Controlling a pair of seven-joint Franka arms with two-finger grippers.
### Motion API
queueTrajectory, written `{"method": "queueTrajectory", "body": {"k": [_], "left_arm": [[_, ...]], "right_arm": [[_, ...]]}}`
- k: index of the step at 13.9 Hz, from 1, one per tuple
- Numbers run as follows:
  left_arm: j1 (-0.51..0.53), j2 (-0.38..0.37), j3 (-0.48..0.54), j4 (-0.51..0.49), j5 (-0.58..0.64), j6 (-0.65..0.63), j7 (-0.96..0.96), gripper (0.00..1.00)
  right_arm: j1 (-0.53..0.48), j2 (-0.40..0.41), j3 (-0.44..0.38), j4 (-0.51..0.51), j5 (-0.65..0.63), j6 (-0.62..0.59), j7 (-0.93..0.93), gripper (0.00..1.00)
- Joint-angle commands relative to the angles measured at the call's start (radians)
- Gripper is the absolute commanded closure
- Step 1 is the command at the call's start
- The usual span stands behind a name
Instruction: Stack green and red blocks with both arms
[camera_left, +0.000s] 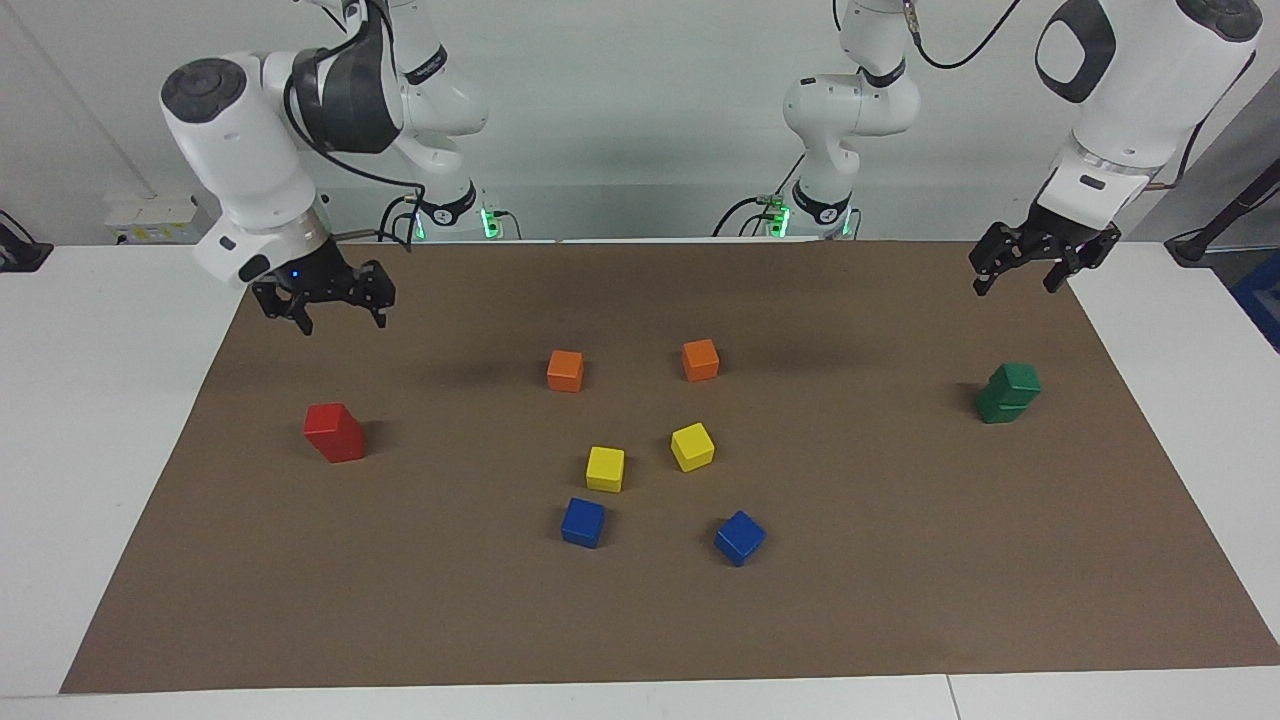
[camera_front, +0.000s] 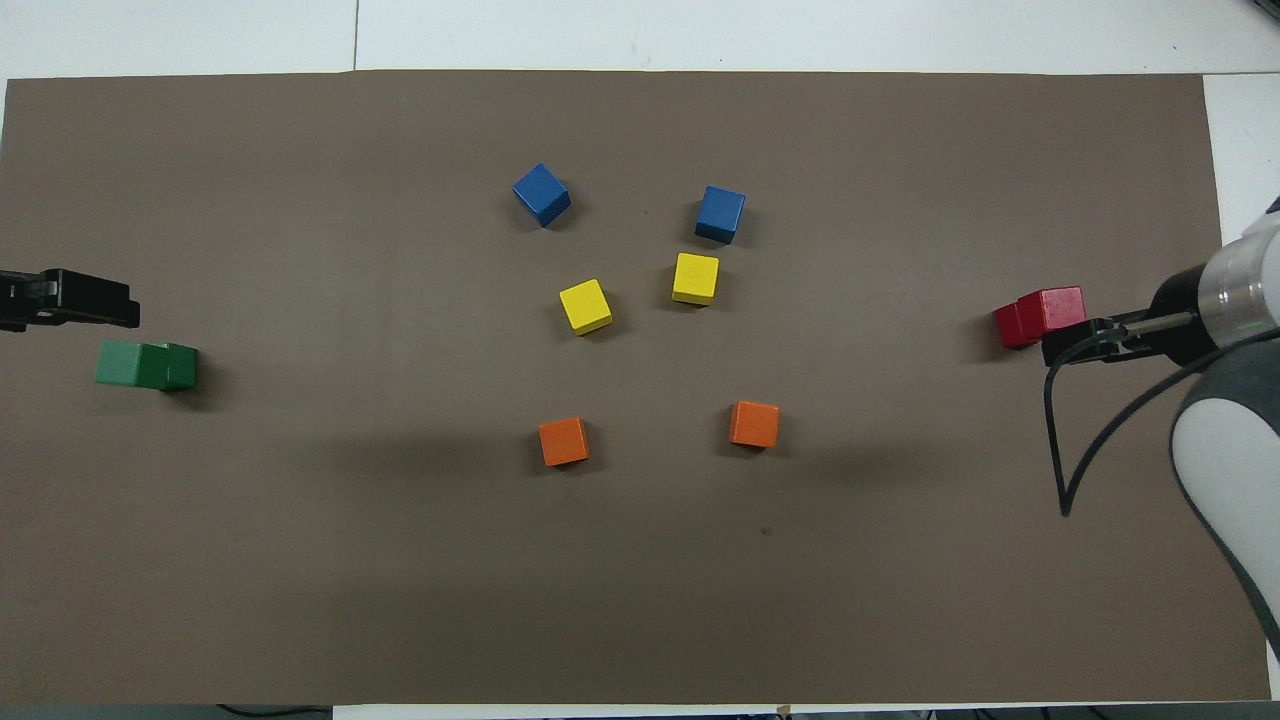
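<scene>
Two red blocks (camera_left: 335, 432) stand one on the other near the right arm's end of the brown mat; the overhead view shows this red stack (camera_front: 1040, 314) too. Two green blocks (camera_left: 1008, 392) make a slightly twisted stack (camera_front: 146, 365) near the left arm's end. My right gripper (camera_left: 342, 320) hangs open and empty, high over the middle of the mat's right-arm end, well clear of the red stack. One finger of the right gripper (camera_front: 1075, 346) shows beside the red stack from above. My left gripper (camera_left: 1014, 286) waits open and empty above the mat, apart from the green stack.
Two orange cubes (camera_left: 565, 370) (camera_left: 700, 359), two yellow cubes (camera_left: 605, 468) (camera_left: 692, 446) and two blue cubes (camera_left: 582, 522) (camera_left: 739, 537) lie loose around the mat's middle. White table (camera_left: 90, 400) borders the mat at both ends.
</scene>
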Motion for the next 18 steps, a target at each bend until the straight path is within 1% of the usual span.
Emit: {"method": "queueTrajectory", "body": {"k": [1,6,15,18], "left_arm": [[-0.007,0.002,0.009,0.010,0.013,0.001,-0.008,0.00],[-0.007,0.002,0.009,0.010,0.015,0.003,-0.008,0.00],[-0.007,0.002,0.009,0.010,0.015,0.003,-0.007,0.00],[-0.007,0.002,0.009,0.010,0.015,0.003,-0.008,0.00]], "right_arm": [[-0.013,0.056,0.003,0.105,0.006,-0.047,0.012,0.00],[-0.020,0.080,0.003,0.141,0.003,-0.065,0.015,0.01],[-0.019,0.079,0.003,0.136,0.006,-0.065,0.016,0.01],[-0.019,0.076,0.003,0.133,0.006,-0.097,0.016,0.01]]}}
